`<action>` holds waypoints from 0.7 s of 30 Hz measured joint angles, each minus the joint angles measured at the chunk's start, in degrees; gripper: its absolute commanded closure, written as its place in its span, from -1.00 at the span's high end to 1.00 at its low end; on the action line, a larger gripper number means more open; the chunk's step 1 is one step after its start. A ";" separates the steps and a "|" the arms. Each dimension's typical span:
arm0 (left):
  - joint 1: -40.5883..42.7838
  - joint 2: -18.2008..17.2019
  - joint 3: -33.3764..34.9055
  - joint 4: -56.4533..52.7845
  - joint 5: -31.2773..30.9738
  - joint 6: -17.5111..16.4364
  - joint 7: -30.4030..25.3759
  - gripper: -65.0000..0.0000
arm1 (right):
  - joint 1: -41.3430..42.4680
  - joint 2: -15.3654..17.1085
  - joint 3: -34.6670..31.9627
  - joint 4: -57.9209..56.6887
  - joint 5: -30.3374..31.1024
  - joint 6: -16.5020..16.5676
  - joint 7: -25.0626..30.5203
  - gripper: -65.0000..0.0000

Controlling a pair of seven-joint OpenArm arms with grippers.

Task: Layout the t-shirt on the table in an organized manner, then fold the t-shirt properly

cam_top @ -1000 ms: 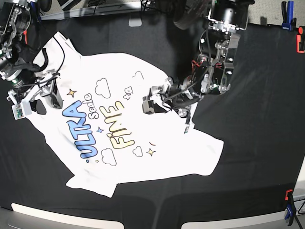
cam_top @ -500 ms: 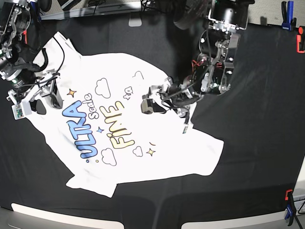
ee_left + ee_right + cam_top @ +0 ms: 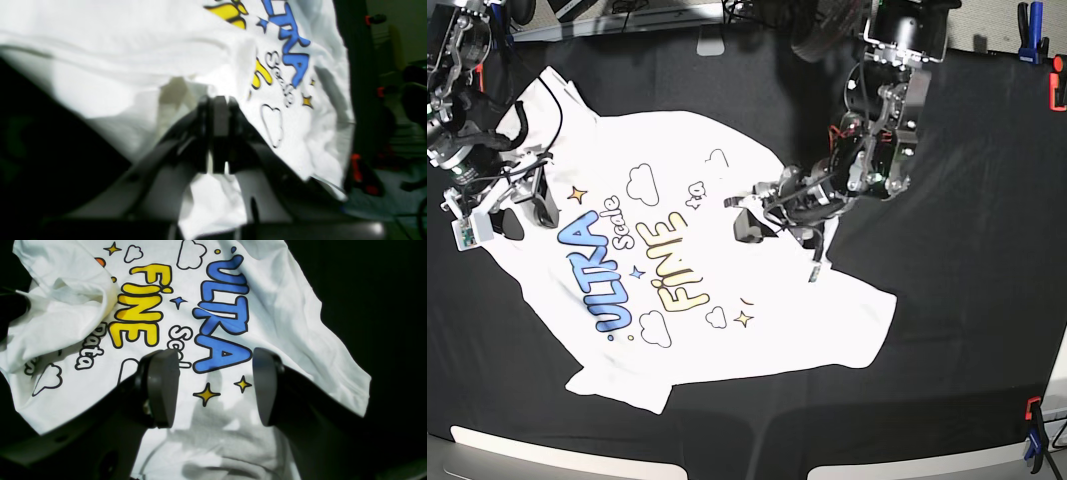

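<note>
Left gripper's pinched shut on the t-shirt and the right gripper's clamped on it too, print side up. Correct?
Not quite. The right gripper is open, its jaws hovering apart over the t-shirt, as the right wrist view shows. The left gripper is pinched shut on it, print up.

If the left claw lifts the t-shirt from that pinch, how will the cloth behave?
Probably floppy: the t-shirt already bunches into a ridge at the shut left claw. It looks thin and light, so most would likely drape and drag across the table rather than rise flat.

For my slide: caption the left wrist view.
Left gripper pinches a fold of the white t-shirt, jaws shut.
</note>
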 measured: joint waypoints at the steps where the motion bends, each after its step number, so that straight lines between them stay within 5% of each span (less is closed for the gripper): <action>1: 0.02 0.00 0.00 0.00 0.87 0.02 -1.55 -1.00 | 0.00 0.00 0.00 0.00 0.00 0.00 0.00 0.05; 6: -0.02 0.00 0.00 0.00 1.77 0.04 -6.51 -1.00 | 0.00 0.00 0.00 0.00 0.00 -0.02 0.02 0.05; 9: -0.02 0.00 0.00 0.00 1.95 0.04 -3.04 -1.00 | -0.02 0.00 0.00 0.00 0.02 0.00 0.02 0.05; 14: -0.02 -0.42 0.00 0.00 10.56 -0.15 1.88 -1.00 | 0.00 0.00 0.00 0.00 0.02 -0.02 0.02 0.05; 21: 0.13 -6.45 0.00 0.02 11.91 0.31 3.80 -1.00 | 0.00 0.00 0.00 0.00 0.02 -0.02 0.02 0.05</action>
